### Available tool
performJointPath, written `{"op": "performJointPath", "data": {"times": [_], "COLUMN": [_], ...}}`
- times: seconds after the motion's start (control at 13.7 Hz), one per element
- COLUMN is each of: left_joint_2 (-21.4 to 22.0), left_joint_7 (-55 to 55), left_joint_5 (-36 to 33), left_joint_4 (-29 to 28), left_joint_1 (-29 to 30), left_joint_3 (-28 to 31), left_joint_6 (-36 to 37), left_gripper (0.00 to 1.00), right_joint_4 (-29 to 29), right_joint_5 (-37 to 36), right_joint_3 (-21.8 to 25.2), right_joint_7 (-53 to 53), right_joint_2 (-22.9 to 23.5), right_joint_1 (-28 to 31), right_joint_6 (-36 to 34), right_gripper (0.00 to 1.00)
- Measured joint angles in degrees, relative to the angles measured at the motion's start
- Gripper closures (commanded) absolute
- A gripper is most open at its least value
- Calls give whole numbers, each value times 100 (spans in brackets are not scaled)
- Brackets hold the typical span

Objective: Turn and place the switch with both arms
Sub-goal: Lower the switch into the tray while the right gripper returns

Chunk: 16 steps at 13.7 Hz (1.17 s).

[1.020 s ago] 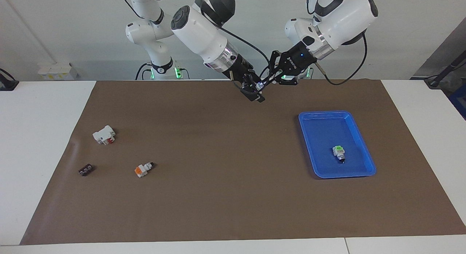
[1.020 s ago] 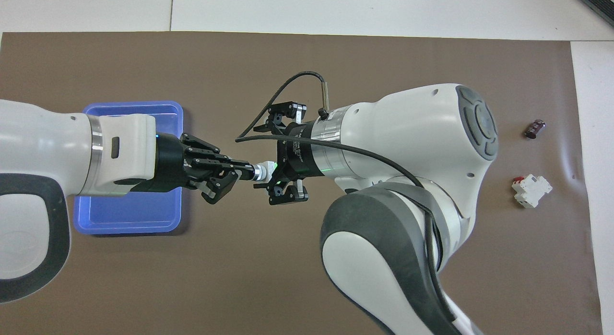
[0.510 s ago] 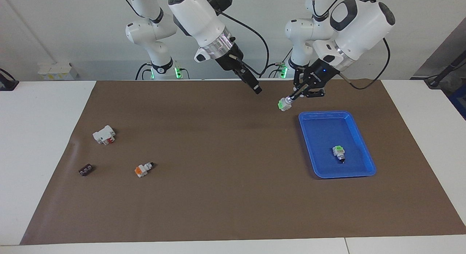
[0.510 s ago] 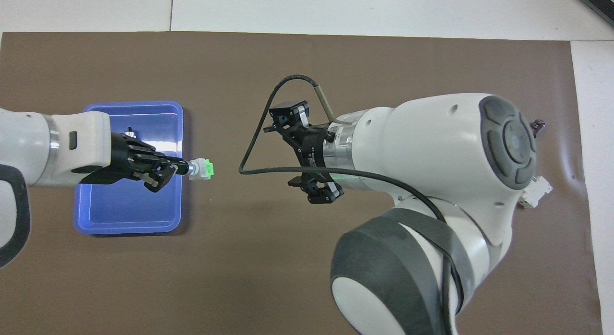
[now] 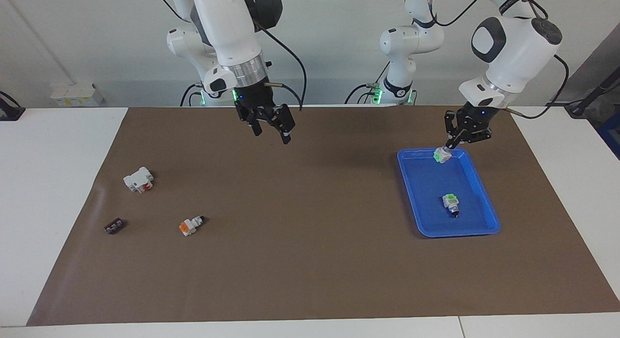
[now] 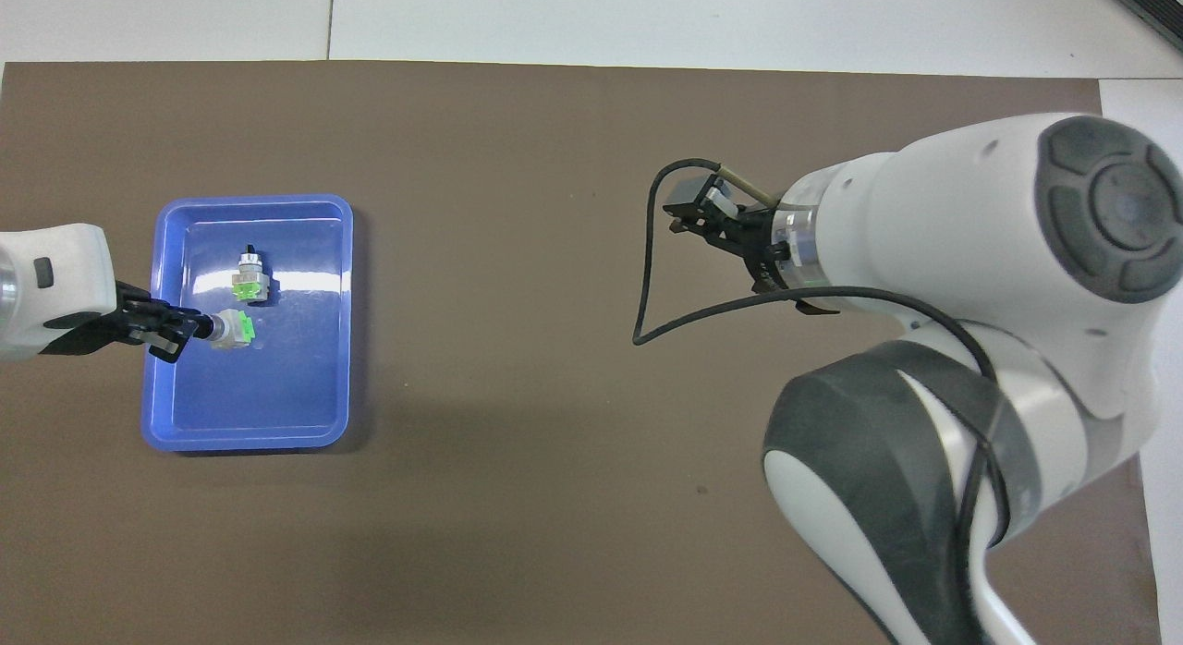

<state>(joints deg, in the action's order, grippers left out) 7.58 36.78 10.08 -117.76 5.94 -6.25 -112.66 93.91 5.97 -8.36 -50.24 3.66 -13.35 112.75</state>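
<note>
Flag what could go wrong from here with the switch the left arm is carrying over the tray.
1. The left gripper holds the switch only by its knob end, so it may tilt or slip before release.
2. It hangs over the blue tray; a drop there might catch the rim.
3. A second green-capped switch already lies in the tray; a bounce could knock it.

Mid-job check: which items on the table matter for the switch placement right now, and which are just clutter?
In play:
- green-capped switch, held by the shut left gripper over the blue tray
- right gripper, open, moving over the mat

Lying about:
- second green-capped switch in the tray
- orange-capped switch
- white block with red
- small black part
</note>
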Motion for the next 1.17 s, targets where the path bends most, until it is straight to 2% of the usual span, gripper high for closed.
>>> {"op": "performJointPath", "data": {"times": [0.36, 0.66, 0.73, 0.8, 0.87, 1.02, 1.17], "left_joint_2": [-568, -697, -694, -690, -685, -676, -692], "left_joint_7": [-42, -41, -36, -35, -33, -33, -57], "left_joint_5": [-434, -709, -723, -731, -735, -736, -736], "left_joint_4": [-504, -800, -816, -821, -820, -775, -544], "left_joint_1": [205, 583, 681, 765, 829, 876, 856], "left_joint_3": [-6, -4, -4, -2, -2, -4, -50], "left_joint_6": [-1012, -1275, -1275, -1278, -1290, -1344, -1318], "left_gripper": [100, 100, 81, 47, 35, 30, 30], "right_joint_4": [-3, -39, -45, -47, -48, -162, -510], "right_joint_5": [-312, -354, -355, -356, -356, -460, -830], "right_joint_3": [53, 600, 777, 952, 1115, 1256, 1215], "right_joint_7": [2848, 3698, 3942, 4209, 4430, 4609, 4614], "right_joint_2": [-78, -378, -468, -552, -624, -679, -651], "right_joint_1": [990, 1070, 1071, 1073, 1075, 1076, 1064], "right_joint_6": [-497, -1164, -1337, -1512, -1689, -2039, -2542], "right_gripper": [0, 0, 0, 0, 0, 0, 0]}}
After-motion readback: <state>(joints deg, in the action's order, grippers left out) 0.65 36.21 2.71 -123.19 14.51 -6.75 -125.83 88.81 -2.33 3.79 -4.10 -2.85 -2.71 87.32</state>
